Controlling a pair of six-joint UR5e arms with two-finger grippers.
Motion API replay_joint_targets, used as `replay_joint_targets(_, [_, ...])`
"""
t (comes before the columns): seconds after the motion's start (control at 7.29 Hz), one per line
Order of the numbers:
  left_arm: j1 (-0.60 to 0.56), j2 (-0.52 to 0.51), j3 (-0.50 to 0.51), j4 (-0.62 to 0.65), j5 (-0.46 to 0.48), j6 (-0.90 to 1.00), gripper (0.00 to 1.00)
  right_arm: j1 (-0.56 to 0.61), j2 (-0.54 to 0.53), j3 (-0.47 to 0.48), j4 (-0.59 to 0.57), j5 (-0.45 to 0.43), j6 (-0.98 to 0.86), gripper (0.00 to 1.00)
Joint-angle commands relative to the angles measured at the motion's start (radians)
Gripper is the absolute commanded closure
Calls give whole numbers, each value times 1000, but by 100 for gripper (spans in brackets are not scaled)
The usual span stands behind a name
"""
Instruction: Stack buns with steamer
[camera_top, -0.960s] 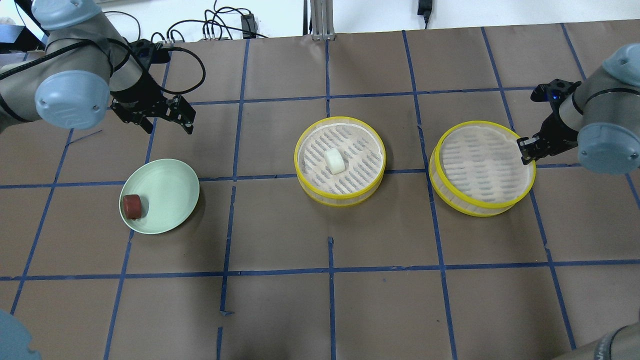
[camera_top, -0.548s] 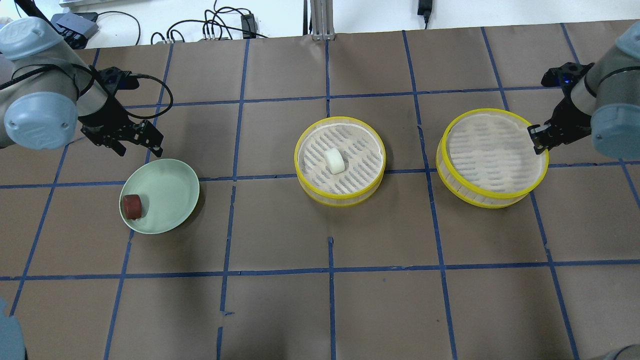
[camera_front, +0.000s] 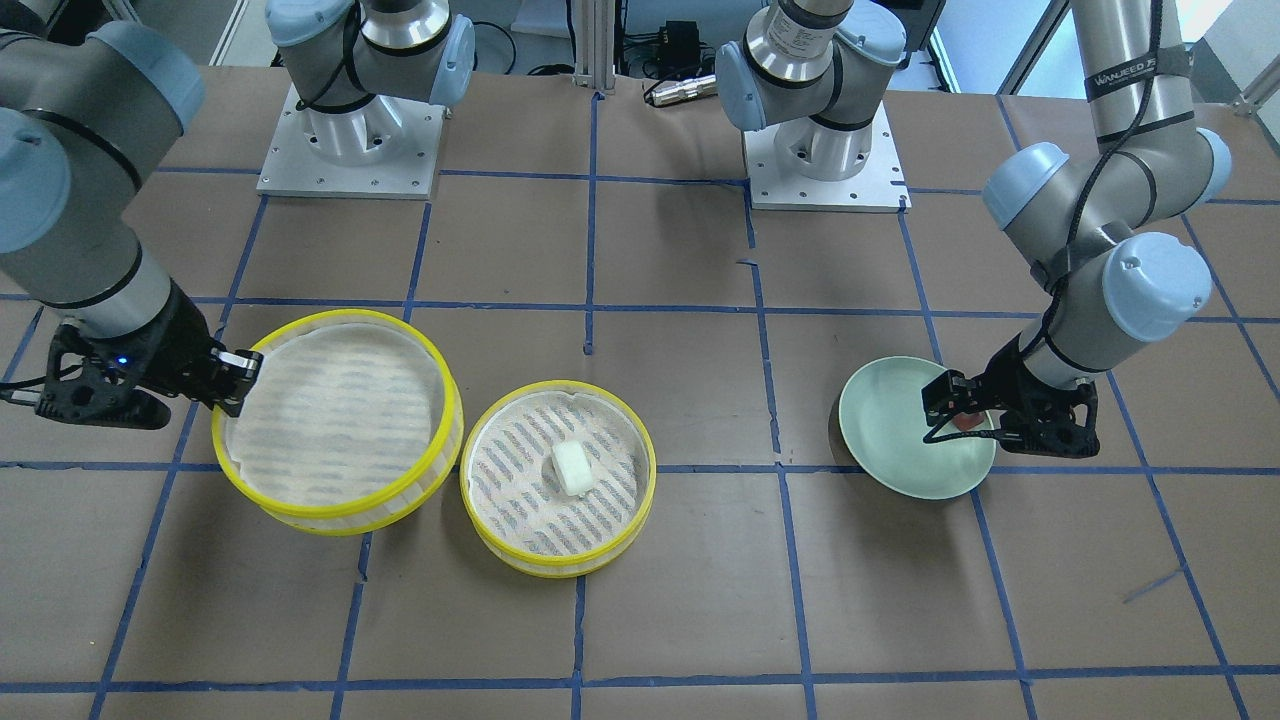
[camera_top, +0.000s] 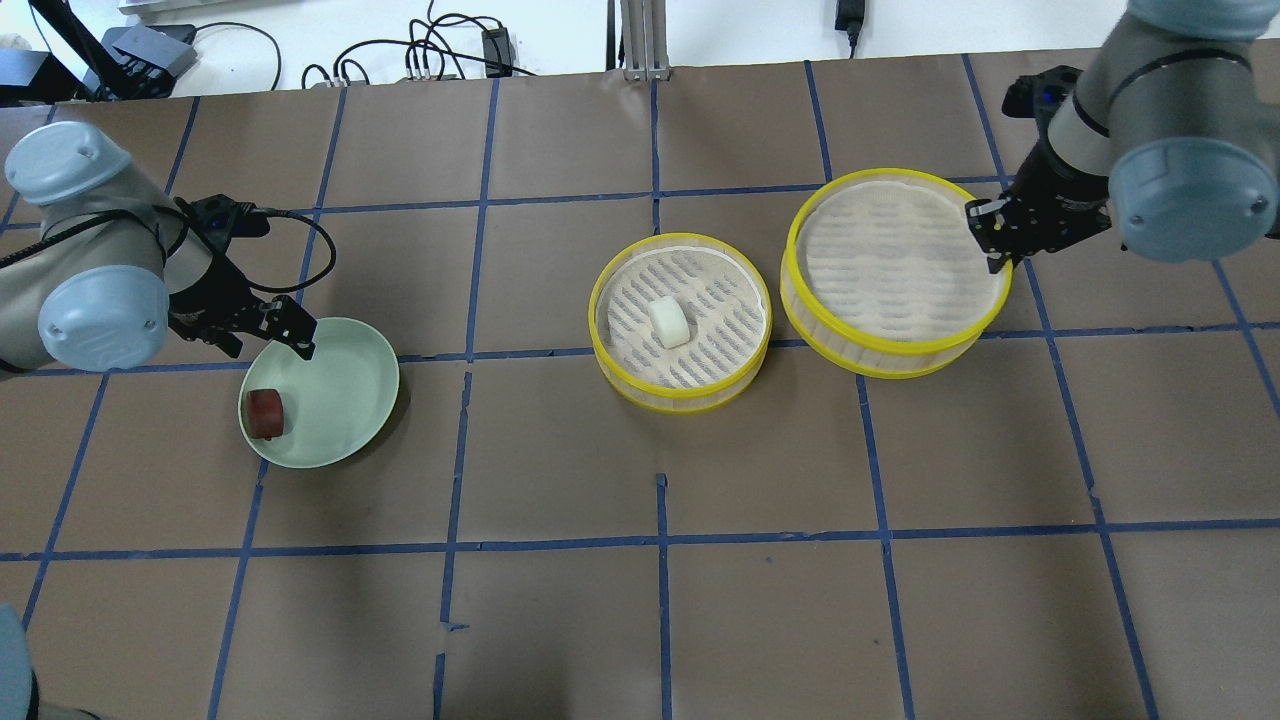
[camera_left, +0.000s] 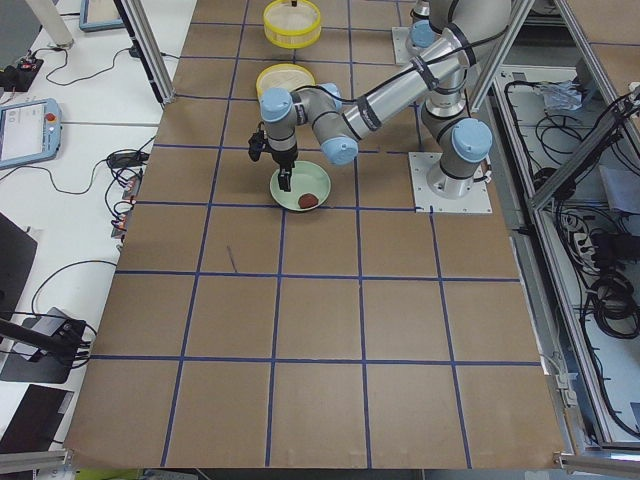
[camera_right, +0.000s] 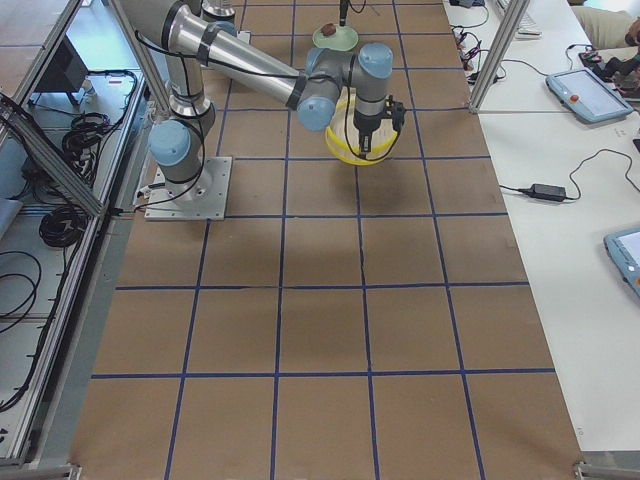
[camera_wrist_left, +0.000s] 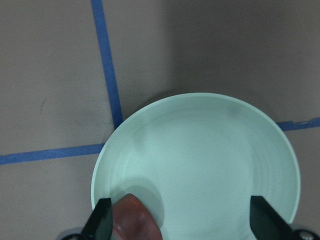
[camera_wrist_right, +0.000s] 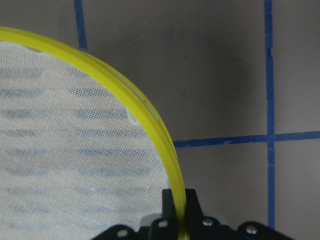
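Counter (camera_top: 660, 620): brown, blue tape grid.
Empty steamer tray (camera_top: 880, 270): right claw (camera_top: 990, 235) clamped on its yellow rim, tray held off counter.
Second steamer tray (camera_top: 710, 340): beyond held tray from right claw, white bun (camera_top: 668, 322) inside.
Green plate (camera_top: 340, 400): under left claw (camera_top: 270, 335), fingers spread wide.
Reddish-brown bun (camera_top: 266, 413): on plate, between left claw's fingers, close beside one.

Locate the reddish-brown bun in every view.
Front-facing: reddish-brown bun right of centre.
Overhead: bun far left.
Exterior left: bun upper middle.
Exterior right: bun tiny, top centre.
Left wrist: bun at bottom edge, left.
Right wrist: not in it.
Shared landmark: the pale green plate under it.
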Motion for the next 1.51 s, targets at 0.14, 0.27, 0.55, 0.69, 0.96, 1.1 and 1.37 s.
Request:
replay_joint_targets(0.14, [6, -26, -46, 11, 93, -11, 7, 175, 19, -48, 41, 31, 265, 92])
replay_joint_targets(0.27, [1, -39, -46, 10, 93, -12, 7, 184, 37, -48, 40, 28, 272, 92])
replay_joint_targets(0.55, [2, -43, -45, 7, 94, -12, 30, 192, 58, -45, 29, 29, 306, 92])
replay_joint_targets(0.69, [1, -43, -46, 2, 99, -17, 50, 206, 62, -46, 28, 28, 312, 92])
replay_joint_targets(0.96, [-1, -43, -43, 0, 104, -14, 81, 206, 65, -46, 28, 25, 329, 92])
replay_joint_targets(1.1, [-2, -37, -37, 0, 104, -14, 99, 219, 62, -48, 28, 23, 376, 92])
replay_joint_targets(1.37, [-22, -14, -24, -3, 91, -29, 100, 267, 68, -43, -6, -12, 399, 92])
